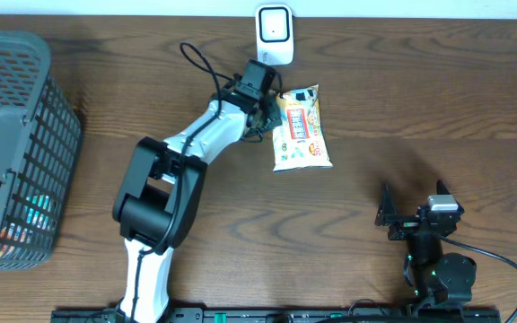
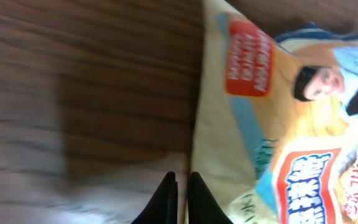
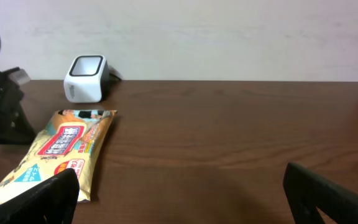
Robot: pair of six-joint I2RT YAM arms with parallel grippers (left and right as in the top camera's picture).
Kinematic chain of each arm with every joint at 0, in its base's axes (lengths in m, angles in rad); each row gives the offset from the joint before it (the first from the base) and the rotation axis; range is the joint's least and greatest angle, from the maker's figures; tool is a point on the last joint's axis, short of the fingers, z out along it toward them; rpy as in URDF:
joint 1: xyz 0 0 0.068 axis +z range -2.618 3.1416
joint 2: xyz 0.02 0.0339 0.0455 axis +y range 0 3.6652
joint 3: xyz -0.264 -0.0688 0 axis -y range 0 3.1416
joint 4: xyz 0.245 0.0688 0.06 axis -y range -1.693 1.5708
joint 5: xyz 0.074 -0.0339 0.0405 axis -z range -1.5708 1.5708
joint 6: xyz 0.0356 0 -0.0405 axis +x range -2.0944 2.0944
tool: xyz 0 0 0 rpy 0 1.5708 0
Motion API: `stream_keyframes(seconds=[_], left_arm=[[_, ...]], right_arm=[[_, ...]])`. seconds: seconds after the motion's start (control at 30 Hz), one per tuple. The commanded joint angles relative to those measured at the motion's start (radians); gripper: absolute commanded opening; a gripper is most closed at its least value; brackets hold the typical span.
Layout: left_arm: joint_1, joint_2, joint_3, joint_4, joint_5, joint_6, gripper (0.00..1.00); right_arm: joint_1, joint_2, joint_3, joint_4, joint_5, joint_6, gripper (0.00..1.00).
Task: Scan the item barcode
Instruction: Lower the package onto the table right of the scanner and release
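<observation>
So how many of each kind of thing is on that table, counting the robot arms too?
Robot arms: 2 (left arm, right arm)
Snack packet: 1
Scanner: 1
Basket: 1 (its contents not counted)
Total: 5

fingers (image 2: 165, 202) pinching snack packet (image 2: 260, 143) edge | packet lying on wooden table (image 2: 73, 74)

The bench (image 1: 402, 99) right of the packet (image 1: 301, 130) is left bare as far as the right gripper (image 1: 387, 213), whose fingers are spread wide near the front edge. The packet's left side is blocked by the left arm (image 1: 218, 126). The scanner (image 1: 274, 34) is set close behind the packet. The far left is taken up by the basket (image 1: 16, 152).
</observation>
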Motion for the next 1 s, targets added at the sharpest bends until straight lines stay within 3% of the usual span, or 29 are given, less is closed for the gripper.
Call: stream_keyframes(seconds=[0.0, 0.3, 0.47, 0.83, 0.97], left_arm=[[-0.022, 0.026, 0.002, 0.018, 0.013, -0.014, 0.08], [-0.048, 0.026, 0.002, 0.066, 0.014, -0.065, 0.08], [-0.040, 0.019, 0.013, 0.066, 0.013, -0.031, 0.08], [0.002, -0.075, 0.018, -0.249, 0.023, 0.003, 0.08], [-0.034, -0.068, 0.003, -0.259, 0.037, 0.003, 0.08]], right_arm=[[0.004, -0.005, -0.003, -0.003, 0.008, -0.011, 0.99], [0.004, -0.005, -0.003, -0.003, 0.008, -0.011, 1.00], [0.004, -0.005, -0.003, -0.003, 0.008, -0.011, 0.99], [0.004, -0.005, -0.003, -0.003, 0.008, -0.011, 0.99], [0.004, -0.005, -0.003, -0.003, 0.008, -0.011, 0.99]])
